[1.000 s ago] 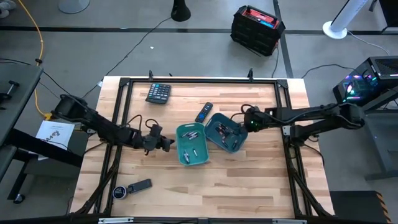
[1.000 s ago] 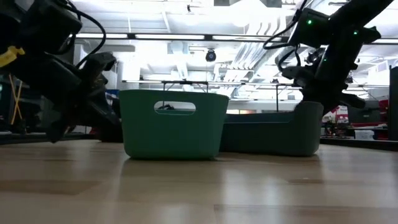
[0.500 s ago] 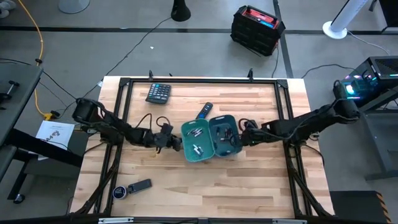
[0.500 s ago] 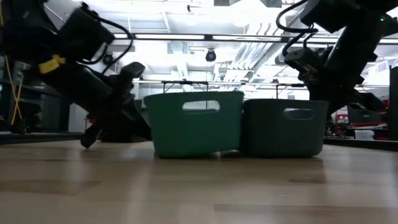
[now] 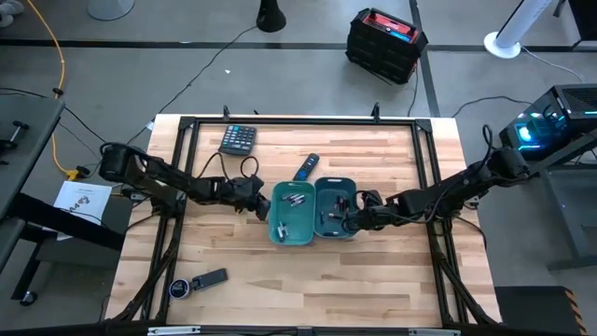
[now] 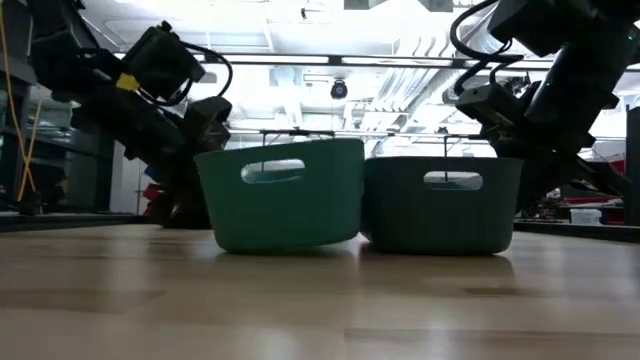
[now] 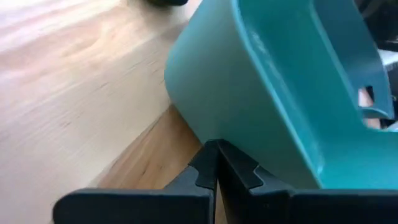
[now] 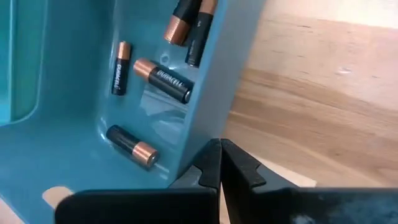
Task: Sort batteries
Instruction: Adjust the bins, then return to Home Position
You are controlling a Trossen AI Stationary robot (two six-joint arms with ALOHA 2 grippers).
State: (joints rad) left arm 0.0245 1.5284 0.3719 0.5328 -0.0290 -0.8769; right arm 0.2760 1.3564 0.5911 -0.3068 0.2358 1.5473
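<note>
At the tabletop's (image 5: 392,271) middle, two bins (image 5: 292,214) stand touching, batteries (image 8: 162,79) lying inside both. The left gripper (image 7: 215,163), jaws closed and empty, presses the left bin's wall; the right gripper (image 8: 220,160), likewise closed, meets the right bin's (image 5: 335,209) outer wall.

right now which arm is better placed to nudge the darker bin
Right. Its hand sits shut against the darker bin; the left hand, also shut, is beside the lighter bin.
</note>
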